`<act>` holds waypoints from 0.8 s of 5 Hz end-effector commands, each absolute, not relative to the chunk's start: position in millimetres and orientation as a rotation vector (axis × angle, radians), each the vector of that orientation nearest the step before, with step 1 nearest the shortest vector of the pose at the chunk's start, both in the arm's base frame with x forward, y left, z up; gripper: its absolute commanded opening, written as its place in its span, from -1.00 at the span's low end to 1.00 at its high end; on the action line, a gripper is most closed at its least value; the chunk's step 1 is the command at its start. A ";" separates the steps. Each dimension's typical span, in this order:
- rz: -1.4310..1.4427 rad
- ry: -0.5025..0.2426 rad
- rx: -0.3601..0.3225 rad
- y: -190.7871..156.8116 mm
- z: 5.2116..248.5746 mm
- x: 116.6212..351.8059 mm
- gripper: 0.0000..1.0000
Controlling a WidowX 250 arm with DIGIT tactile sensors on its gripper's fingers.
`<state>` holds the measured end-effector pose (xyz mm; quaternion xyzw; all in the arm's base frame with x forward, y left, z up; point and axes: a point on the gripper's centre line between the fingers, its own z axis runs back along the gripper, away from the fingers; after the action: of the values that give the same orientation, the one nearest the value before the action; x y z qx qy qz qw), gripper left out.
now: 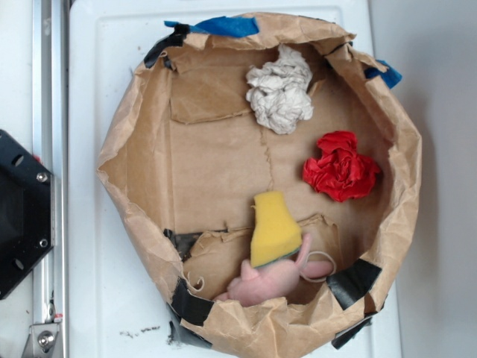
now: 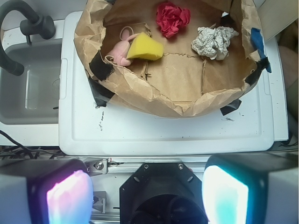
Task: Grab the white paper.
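white paper (image 1: pixel 280 89) near bag rim (image 1: pixel 119 119) (bare floor beside it), gripper (image 2: pixel 147 193) spread, outside

Probably lab, sink (image 2: pixel 32 88), mounting rail (image 1: pixel 49 179)

— What colours are in there?
— Off-white white paper (image 1: pixel 279 89), a red paper wad (image 1: pixel 340 165), a yellow sponge (image 1: pixel 273 228) (green underside), a pink toy (image 1: pixel 272 280).
— And the brown paper basket (image 1: pixel 134 112)?
— Black and blue tape patches, on a white table (image 2: pixel 163 133).
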<state>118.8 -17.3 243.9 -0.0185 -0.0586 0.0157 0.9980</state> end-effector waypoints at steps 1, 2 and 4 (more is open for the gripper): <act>0.031 -0.117 -0.037 -17.3 243.9 118.8 1.00; 0.117 -0.121 -0.009 -23.9 235.0 158.4 1.00; 0.261 -0.169 0.012 -15.1 214.3 218.1 1.00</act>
<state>213.6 -21.3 199.9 0.0100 -0.0606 0.1213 0.9907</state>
